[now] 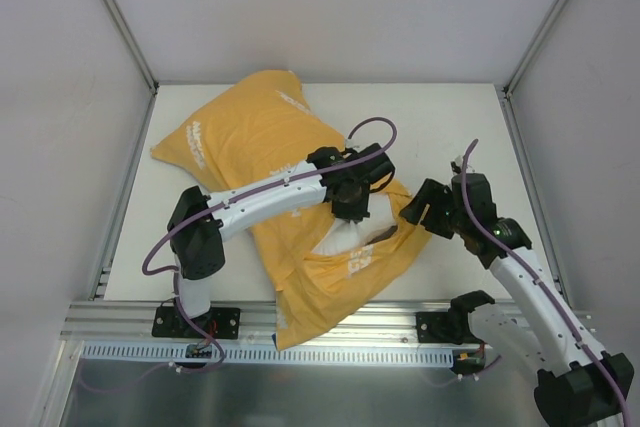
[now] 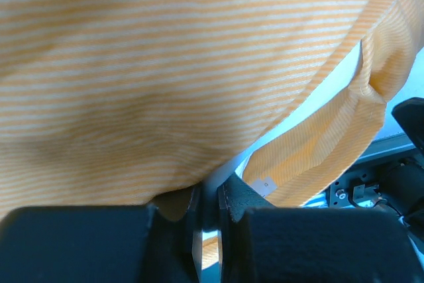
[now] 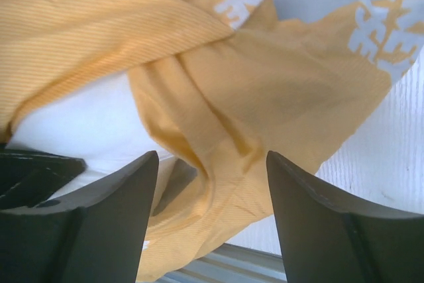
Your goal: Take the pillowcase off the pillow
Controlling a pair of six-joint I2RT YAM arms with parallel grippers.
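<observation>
The pillowcase (image 1: 255,137), orange-yellow side up with white lettering, lies diagonally across the table, and its near end hangs over the front edge. The white pillow (image 1: 345,237) shows through the case's opening near the middle. My left gripper (image 1: 352,205) sits at that opening. In the left wrist view its jaws (image 2: 211,193) are shut on a pale fold of the pillow, with orange striped cloth (image 2: 165,77) draped above. My right gripper (image 1: 420,209) is open just right of the opening. In its wrist view (image 3: 212,157) it hovers over bunched pillowcase (image 3: 265,84), apart from it, beside bare pillow (image 3: 86,124).
The metal rail (image 1: 350,322) runs along the table's near edge under the hanging cloth. White walls with corner posts (image 1: 120,17) enclose the back and sides. Bare white tabletop (image 1: 450,127) lies right of the pillow. Purple cables loop off both arms.
</observation>
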